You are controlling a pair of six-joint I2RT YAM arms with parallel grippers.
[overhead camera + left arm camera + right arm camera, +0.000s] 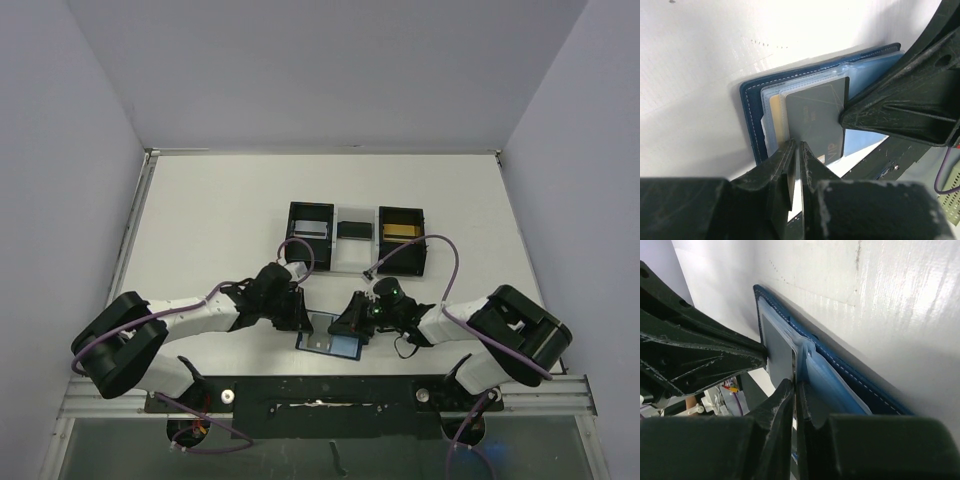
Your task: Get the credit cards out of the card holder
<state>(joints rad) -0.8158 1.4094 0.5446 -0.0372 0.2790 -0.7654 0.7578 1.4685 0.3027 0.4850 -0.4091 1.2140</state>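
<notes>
Your left end effector (pixel 796 150) is resting on the sleeve at the dark card's edge. Its jaws are down to a thin slit with no card edge between them. Your right end effector (pixel 794 386) is fully shut and, as far as I can judge, is pinching that card by its raised edge. The holder (pixel 333 345) is lying open on the counter (pixel 220 220) at 6 o'clock, close to the near edge. A gold card (pixel 775 107) is showing behind the dark one, toward 9 o'clock in the left wrist view. I cannot tell how deep the dark card is sitting in its pocket.

Here is what you are risking:
- **Edge grip:** you are gripping a slick card by one edge only, so it may pivot or slip free as you pull.
- **Pull angle:** if you are pulling off-line from the pocket mouth, the card may jam and bend.
- **Loose holder:** if it slides out from under the left tips, the whole holder may drag along and go over the near edge.
- **Gold card:** it may ride out with the dark one.
- **Crowded tips:** the two tips are less than a card's width apart, so a sideways drift could knock them together.

Both arms are reaching inward and low over the counter. The left wrist is coming at the holder from its 10 o'clock and the right from its 2 o'clock. Both sets of tips are tilting down steeply over it. The black boxes (pixel 310 232) are sitting well apart at 12 o'clock.
</notes>
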